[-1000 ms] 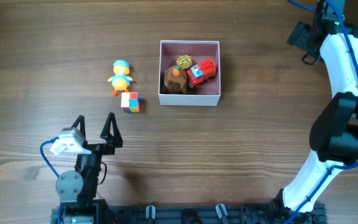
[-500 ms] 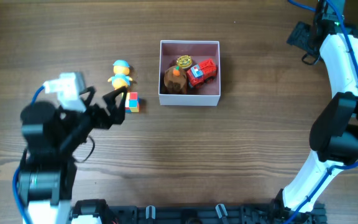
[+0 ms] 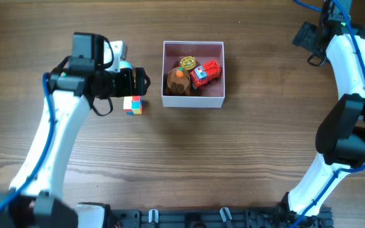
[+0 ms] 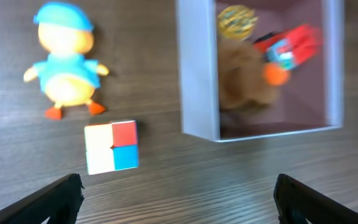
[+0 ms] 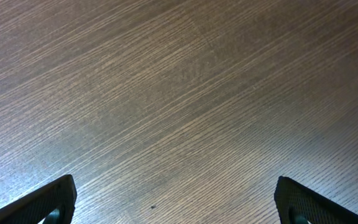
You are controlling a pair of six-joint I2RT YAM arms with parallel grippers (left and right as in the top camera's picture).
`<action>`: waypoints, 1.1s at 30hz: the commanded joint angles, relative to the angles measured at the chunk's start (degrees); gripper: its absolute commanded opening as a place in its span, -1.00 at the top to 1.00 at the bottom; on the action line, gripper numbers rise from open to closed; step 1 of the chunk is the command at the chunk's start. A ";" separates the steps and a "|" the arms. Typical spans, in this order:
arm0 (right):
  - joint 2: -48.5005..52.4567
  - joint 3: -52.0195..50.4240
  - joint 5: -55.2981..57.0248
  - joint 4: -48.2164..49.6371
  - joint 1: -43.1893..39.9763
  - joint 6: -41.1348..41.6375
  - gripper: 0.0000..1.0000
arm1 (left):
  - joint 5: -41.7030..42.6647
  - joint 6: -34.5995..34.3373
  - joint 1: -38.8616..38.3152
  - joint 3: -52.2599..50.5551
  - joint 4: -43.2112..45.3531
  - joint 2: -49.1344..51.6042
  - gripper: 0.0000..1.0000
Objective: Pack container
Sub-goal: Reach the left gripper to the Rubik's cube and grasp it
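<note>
The left gripper (image 4: 179, 202) hangs wide open and empty above the two loose toys. Only its dark fingertips show at the lower corners of the wrist view.

- **Cube (image 4: 111, 146):** lies nearest, with flat glossy faces in white, red and blue. It is probably hard and light, so grip it across two opposite faces.
- **Duck (image 4: 66, 65):** lies just beyond the cube. It is rounded, smooth and yellow with a blue cap, and is likely to slip, so close on the body.
- **Container (image 3: 193, 101):** rests on the wood-grain surface (image 3: 233, 158) right of both toys.
  - Its thin white walls look light and flexible, and a nudge would probably slide it, so lower items in from above.
  - It holds a brown plush (image 4: 244, 78), a red truck (image 4: 288, 45) and a yellow disc (image 4: 237, 20).

The right gripper (image 5: 179, 202) is also spread open and empty, over bare wood.
</note>
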 commanded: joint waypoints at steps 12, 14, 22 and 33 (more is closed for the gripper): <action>0.76 -0.31 -0.04 0.13 0.35 0.61 -0.99 | -6.88 -2.05 0.52 0.79 -2.80 11.72 -1.00; 0.76 -0.31 -0.04 0.13 0.35 0.61 -1.00 | -6.88 -2.05 -0.15 0.79 -2.75 12.55 -1.00; 0.76 -0.31 -0.04 0.13 0.35 0.61 -1.00 | -7.28 -2.03 -1.25 0.72 -2.78 15.47 -1.00; 0.76 -0.31 -0.04 0.13 0.35 0.59 -1.00 | -10.86 -1.97 -1.27 0.68 -1.92 18.47 -1.00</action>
